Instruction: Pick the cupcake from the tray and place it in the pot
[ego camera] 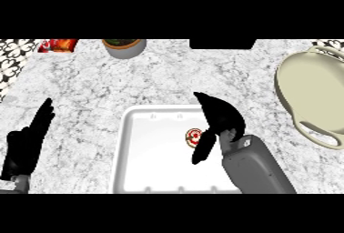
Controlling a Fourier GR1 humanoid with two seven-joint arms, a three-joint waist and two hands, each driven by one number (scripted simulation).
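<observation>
Marble counter (87, 91): cupcake (193, 136) in tray (144, 150), seemingly between right hand (222, 116) fingers (204, 148).

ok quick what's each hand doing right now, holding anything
Left hand: open, fingers straight up, resting at the left edge, holding nothing.
Right hand: open over the tray, beside the cupcake, not holding it.

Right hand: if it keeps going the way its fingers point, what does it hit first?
The right hand points up-left across the tray. First in that line is probably the tray's far rim, then bare counter. The cupcake sits beside the thumb, not ahead. Height is unclear.
</observation>
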